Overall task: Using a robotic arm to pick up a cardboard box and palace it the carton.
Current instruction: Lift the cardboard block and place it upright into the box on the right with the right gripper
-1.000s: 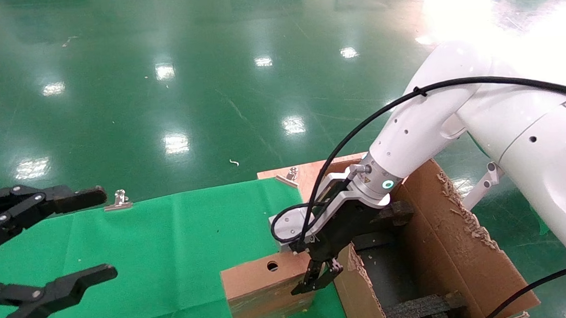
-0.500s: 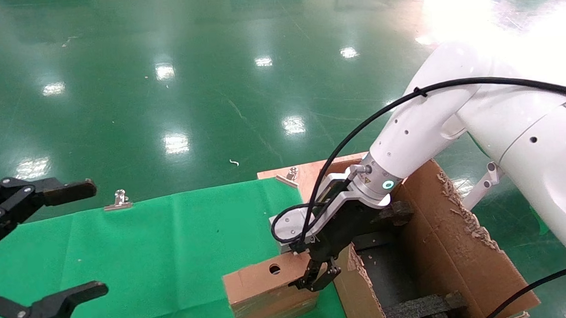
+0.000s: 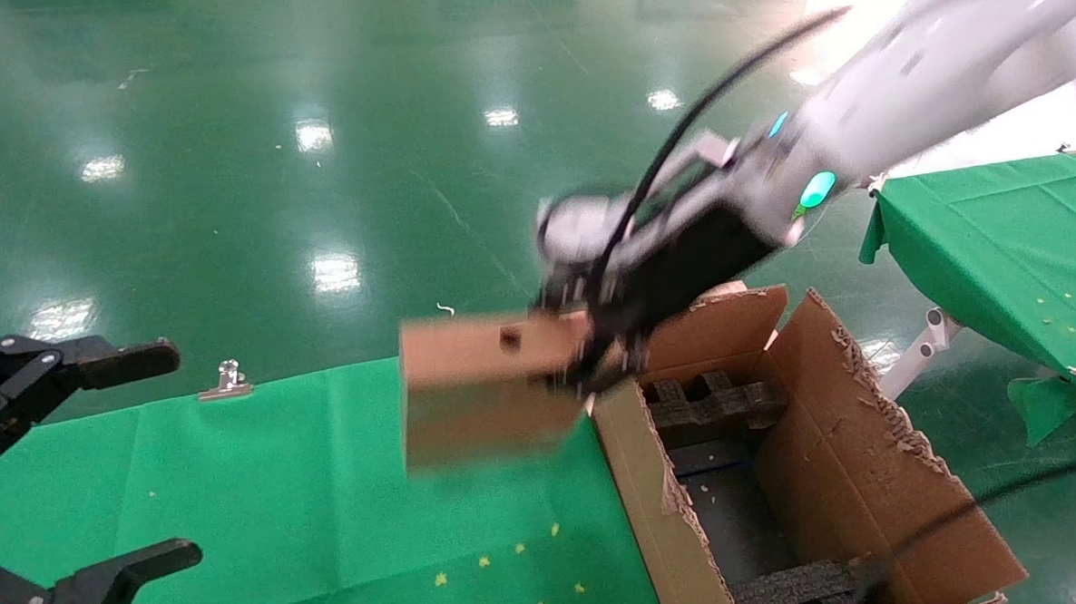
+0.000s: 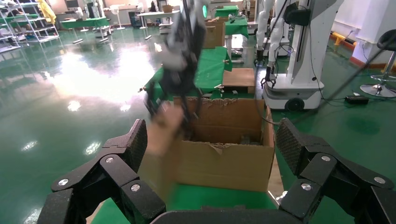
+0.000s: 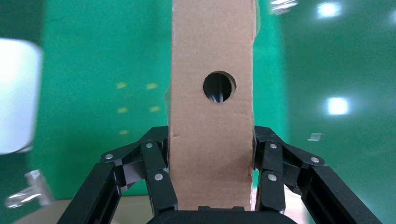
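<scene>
The white robotic arm (image 3: pixel 909 68) with a teal ring reaches in from the upper right. Its right gripper (image 3: pixel 595 368) is shut on the small brown cardboard box (image 3: pixel 483 386) and holds it in the air above the green cloth, just left of the carton (image 3: pixel 872 469). In the right wrist view the fingers (image 5: pixel 156 177) clamp both sides of the box (image 5: pixel 212 116), round hole facing the camera. The carton is open, with ragged flaps and black foam inserts (image 3: pixel 710 399) inside. The left gripper (image 3: pixel 82 467) is open and empty at the far left. The left wrist view shows the carton (image 4: pixel 224 149) and the lifted box (image 4: pixel 163 130).
A green cloth (image 3: pixel 283 495) covers the table. A metal clip (image 3: pixel 225 381) sits at its far edge. A second green-covered table (image 3: pixel 999 246) stands at the right. Shiny green floor lies beyond.
The right gripper has lifted the cardboard box off the cloth, up and away from me, and the arm has swung upward. The left gripper has barely moved.
</scene>
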`<action>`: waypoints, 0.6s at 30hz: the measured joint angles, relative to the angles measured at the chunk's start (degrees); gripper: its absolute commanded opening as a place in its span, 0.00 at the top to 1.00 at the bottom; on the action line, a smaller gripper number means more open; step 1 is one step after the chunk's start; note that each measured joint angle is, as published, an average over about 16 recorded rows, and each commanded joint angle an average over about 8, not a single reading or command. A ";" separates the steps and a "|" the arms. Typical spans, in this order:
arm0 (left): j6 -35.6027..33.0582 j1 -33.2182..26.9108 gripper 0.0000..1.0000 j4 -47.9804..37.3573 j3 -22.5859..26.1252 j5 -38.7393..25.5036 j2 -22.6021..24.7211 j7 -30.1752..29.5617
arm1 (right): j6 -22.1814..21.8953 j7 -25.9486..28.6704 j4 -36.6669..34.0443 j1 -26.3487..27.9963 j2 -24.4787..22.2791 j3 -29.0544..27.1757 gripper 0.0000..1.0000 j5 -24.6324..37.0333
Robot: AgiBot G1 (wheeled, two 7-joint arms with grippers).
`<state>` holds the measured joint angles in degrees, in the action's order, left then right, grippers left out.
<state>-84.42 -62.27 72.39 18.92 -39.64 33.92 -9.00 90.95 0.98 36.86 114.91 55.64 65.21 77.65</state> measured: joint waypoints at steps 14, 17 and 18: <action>0.00 0.00 0.00 0.00 0.01 0.01 0.00 0.01 | 0.50 -0.09 -0.88 13.65 -6.88 8.40 1.00 -4.88; 0.01 0.00 0.00 0.00 0.02 0.01 -0.01 0.01 | 0.51 0.46 -0.21 15.29 -9.74 11.12 1.00 -5.30; 0.01 -0.01 0.00 0.00 0.02 0.01 -0.01 0.01 | 0.51 0.71 0.13 15.83 -10.85 12.04 1.00 -5.39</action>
<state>-84.42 -62.28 72.39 18.94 -39.63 33.91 -8.99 91.46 1.69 36.99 130.74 44.79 77.26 72.26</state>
